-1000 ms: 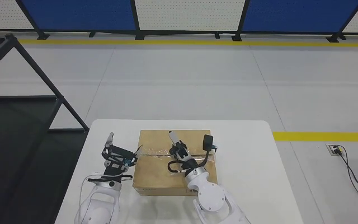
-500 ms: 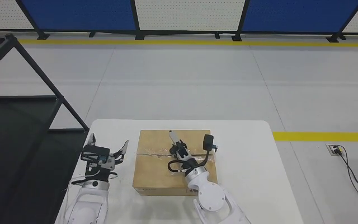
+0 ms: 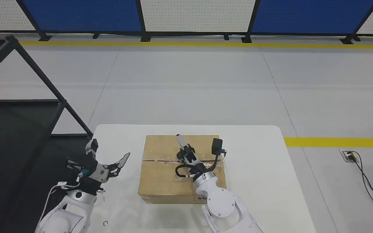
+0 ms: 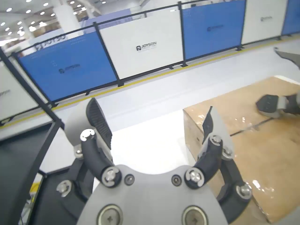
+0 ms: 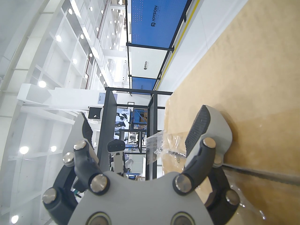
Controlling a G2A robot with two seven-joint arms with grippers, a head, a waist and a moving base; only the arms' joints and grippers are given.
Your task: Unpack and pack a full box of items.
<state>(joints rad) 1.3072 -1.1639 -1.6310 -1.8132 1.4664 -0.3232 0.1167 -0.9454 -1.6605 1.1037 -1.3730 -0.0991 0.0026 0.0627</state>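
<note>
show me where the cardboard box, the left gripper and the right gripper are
cardboard box (image 3: 160, 180): top view, bare part of its top face.
left gripper (image 4: 152, 111): left wrist view, midway between its open fingertips.
right gripper (image 5: 143, 115): right wrist view, midway between its open fingertips.

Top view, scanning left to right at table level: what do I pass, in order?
black rack → left gripper, fingers open → cardboard box → bare table → floor socket
</note>
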